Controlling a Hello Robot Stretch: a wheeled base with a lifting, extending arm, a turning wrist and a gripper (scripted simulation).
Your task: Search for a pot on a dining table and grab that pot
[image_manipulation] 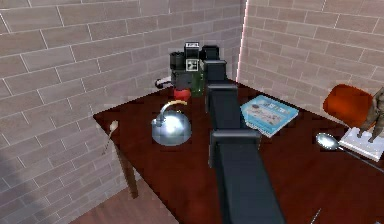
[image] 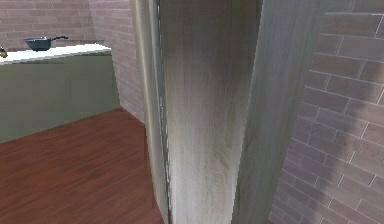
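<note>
A dark wooden dining table (image_manipulation: 300,170) stands against brick walls in the arm side view. My arm (image_manipulation: 232,150) reaches out over it to two white marker squares (image_manipulation: 192,63). Just left of them is the gripper (image_manipulation: 181,86). A small dark and red thing (image_manipulation: 181,96) with a pale handle lies on the table at the gripper; its shape is too small to name. I cannot tell whether the gripper holds anything. A silver kettle (image_manipulation: 172,128) stands on the table nearer than the gripper. In the forward view a dark pan (image: 41,43) sits on a far counter (image: 60,85).
A light blue book (image_manipulation: 268,113), a spoon (image_manipulation: 327,140) and a white stack (image_manipulation: 366,142) lie on the table's right part. A red chair (image_manipulation: 352,103) stands behind it. Close ahead in the forward view is a pale door edge (image: 205,120), with brick wall (image: 340,130) right and wood floor (image: 70,170) left.
</note>
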